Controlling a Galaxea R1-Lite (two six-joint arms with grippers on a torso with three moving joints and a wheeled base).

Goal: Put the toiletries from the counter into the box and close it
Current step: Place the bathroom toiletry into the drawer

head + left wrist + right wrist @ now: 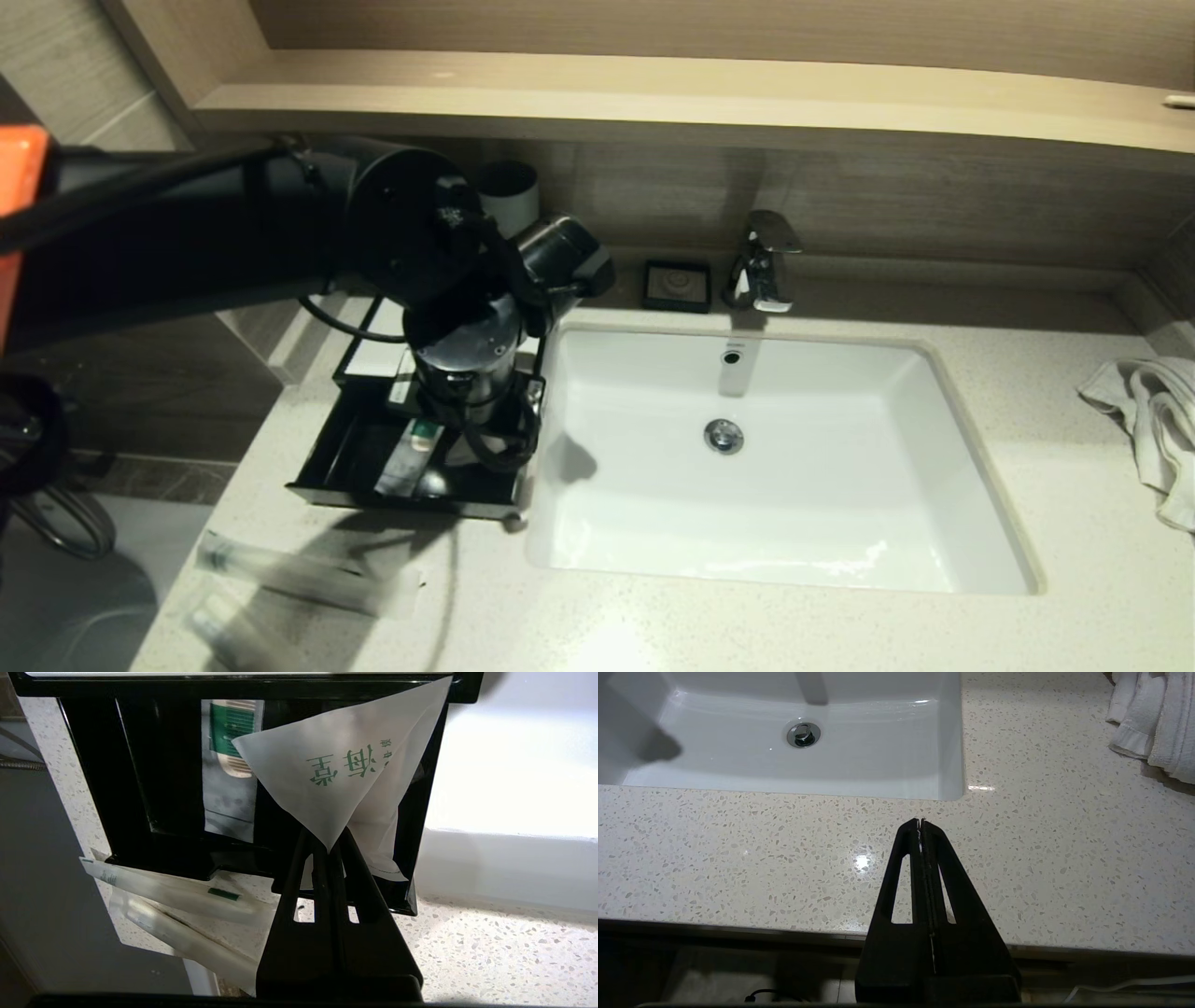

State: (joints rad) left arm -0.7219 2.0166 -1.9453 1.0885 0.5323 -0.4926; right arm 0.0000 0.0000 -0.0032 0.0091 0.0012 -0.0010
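Over glossy black box (140, 788) | left gripper (328, 847) pinching crinkled translucent packet (345, 774)

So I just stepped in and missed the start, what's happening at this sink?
The robot is packing toiletries into the black box, whose drawer stands open beside the basin. Its left pincer is shut on a flat white packet above the drawer, where one green-labelled packet already lies. Two long slim packets are on the counter in front of the box. The right pincer is shut and empty, parked over the counter's front edge.
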